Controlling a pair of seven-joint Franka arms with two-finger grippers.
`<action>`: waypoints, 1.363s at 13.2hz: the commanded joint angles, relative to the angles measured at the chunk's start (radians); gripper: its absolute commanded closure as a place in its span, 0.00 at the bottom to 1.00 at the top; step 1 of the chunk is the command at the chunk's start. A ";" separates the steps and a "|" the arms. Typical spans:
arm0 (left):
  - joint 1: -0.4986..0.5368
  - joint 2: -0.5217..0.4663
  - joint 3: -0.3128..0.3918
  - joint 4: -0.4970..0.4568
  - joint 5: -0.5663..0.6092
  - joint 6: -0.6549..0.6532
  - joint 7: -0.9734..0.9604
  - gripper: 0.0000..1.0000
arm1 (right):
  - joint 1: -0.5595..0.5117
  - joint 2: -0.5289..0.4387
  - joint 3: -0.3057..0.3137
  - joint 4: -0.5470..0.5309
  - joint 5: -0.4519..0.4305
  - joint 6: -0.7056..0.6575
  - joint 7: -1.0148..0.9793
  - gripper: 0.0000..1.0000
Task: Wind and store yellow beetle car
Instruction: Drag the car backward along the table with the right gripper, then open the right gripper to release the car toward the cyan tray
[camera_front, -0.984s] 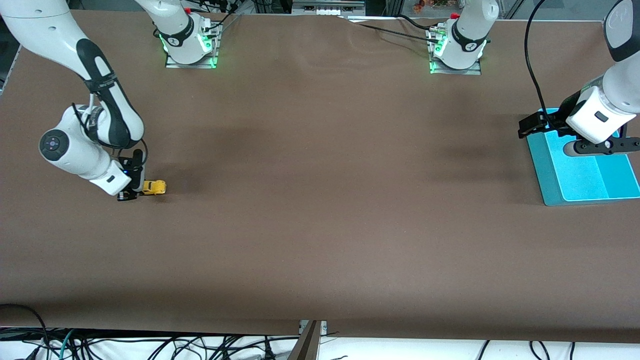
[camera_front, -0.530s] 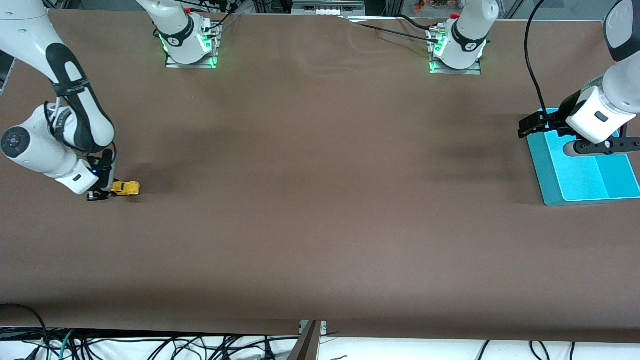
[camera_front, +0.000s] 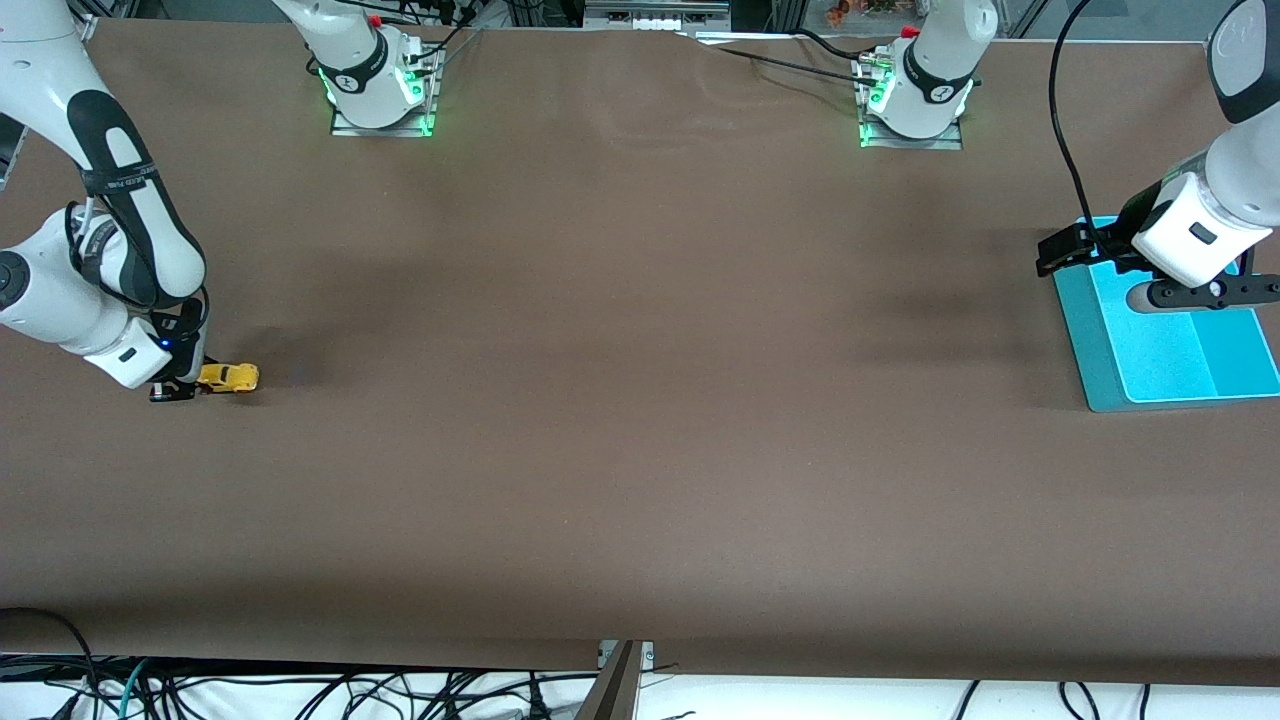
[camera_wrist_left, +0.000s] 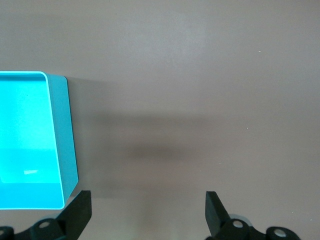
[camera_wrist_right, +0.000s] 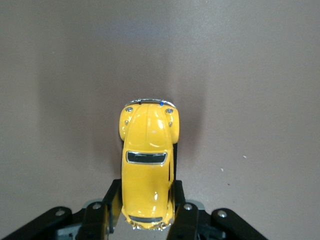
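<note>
The yellow beetle car (camera_front: 229, 377) sits on the brown table at the right arm's end. My right gripper (camera_front: 182, 385) is low at the table and shut on the car's rear. In the right wrist view the car (camera_wrist_right: 147, 165) lies between the two black fingers (camera_wrist_right: 186, 220), nose pointing away from the gripper. My left gripper (camera_front: 1068, 247) hangs open and empty over the edge of the teal tray (camera_front: 1100, 370) at the left arm's end. In the left wrist view its fingertips (camera_wrist_left: 82, 210) stand wide apart above bare table, beside the tray's corner (camera_wrist_left: 65, 150).
The two arm bases (camera_front: 378, 90) stand along the table's edge farthest from the front camera. Cables lie on the floor under the edge nearest the front camera.
My right gripper has dragged the car along the table toward the right arm's end. The left arm has not moved.
</note>
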 joint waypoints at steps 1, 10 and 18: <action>0.008 -0.007 -0.010 0.009 0.031 -0.015 -0.007 0.00 | -0.019 0.107 0.011 0.022 0.007 0.035 -0.027 0.30; 0.008 -0.008 -0.009 0.009 0.031 -0.015 -0.005 0.00 | -0.012 0.087 0.026 0.047 0.008 0.019 -0.027 0.00; 0.009 0.000 -0.002 0.000 0.031 -0.009 -0.002 0.00 | -0.009 0.061 0.057 0.188 0.016 -0.132 -0.004 0.00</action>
